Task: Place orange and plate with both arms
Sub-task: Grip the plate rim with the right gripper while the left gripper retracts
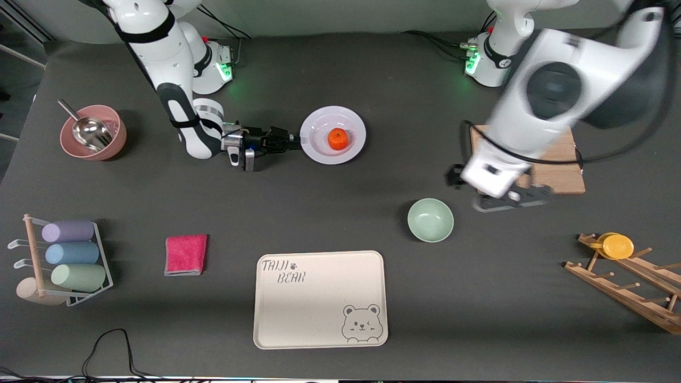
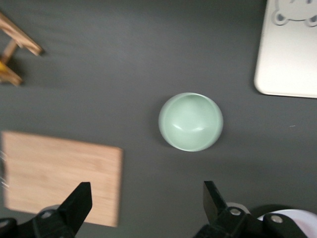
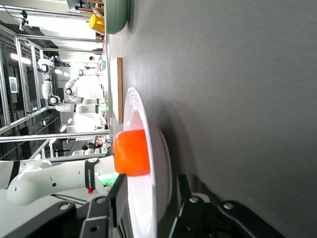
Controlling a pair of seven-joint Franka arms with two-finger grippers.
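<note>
The lavender-white plate [image 1: 313, 121] lies on the table near the robots' bases, and the orange [image 1: 337, 139] sits in its shallow centre. My right gripper [image 1: 294, 141] is low at the rim on the right arm's side. In the right wrist view the rim [image 3: 136, 109] passes between its fingers [image 3: 116, 201], one above and one beneath, and the orange [image 3: 132, 152] shows just past them. My left gripper [image 1: 511, 205] is up in the air, blurred, over the table beside the wooden board. Its jaws stand wide apart and empty [image 2: 146, 203].
A mint-green bowl [image 1: 430, 219] stands by the left gripper. Also on the table: a wooden board [image 1: 558, 170], a cream bear tray [image 1: 321, 299], a pink cloth [image 1: 185, 255], a pink bowl with a scoop [image 1: 93, 132], a cup rack [image 1: 64, 260] and a wooden rack with a yellow mug [image 1: 617, 246].
</note>
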